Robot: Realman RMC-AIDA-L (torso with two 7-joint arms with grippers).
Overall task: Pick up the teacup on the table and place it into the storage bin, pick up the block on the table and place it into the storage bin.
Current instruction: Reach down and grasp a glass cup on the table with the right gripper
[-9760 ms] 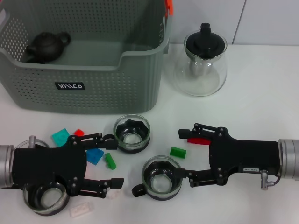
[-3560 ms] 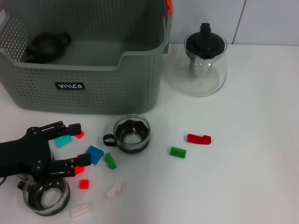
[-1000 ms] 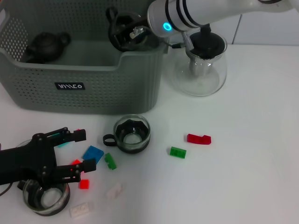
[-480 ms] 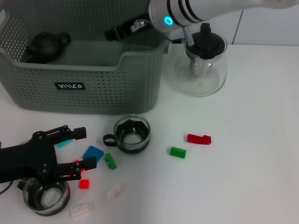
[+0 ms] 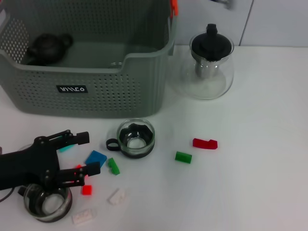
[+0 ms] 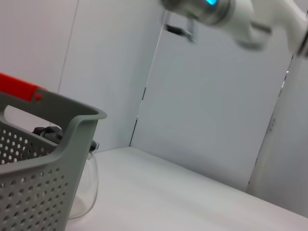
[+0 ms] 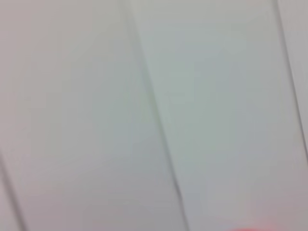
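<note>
The left gripper (image 5: 77, 155) sits near the table's (image 5: 260, 159) front left corner with its fingers spread wide and holding nothing, well above a small red block (image 5: 78, 168) and just beside a blue block (image 5: 96, 158). One cup (image 5: 47, 201) is partly under that arm at the front edge. The bin (image 5: 96, 91) fills the back left, with a dark teapot (image 5: 47, 46) inside. Another cup (image 5: 136, 138) stands in front of the bin, near the middle. Green (image 5: 183, 157) and red (image 5: 205, 143) blocks lie further right, and a glass pot (image 5: 211, 67) stands at the back. The right gripper is out of sight, so I cannot tell its fingers. The blocks are tiny and packed close, so the wide fingers might push them away or bump the cup under the arm
</note>
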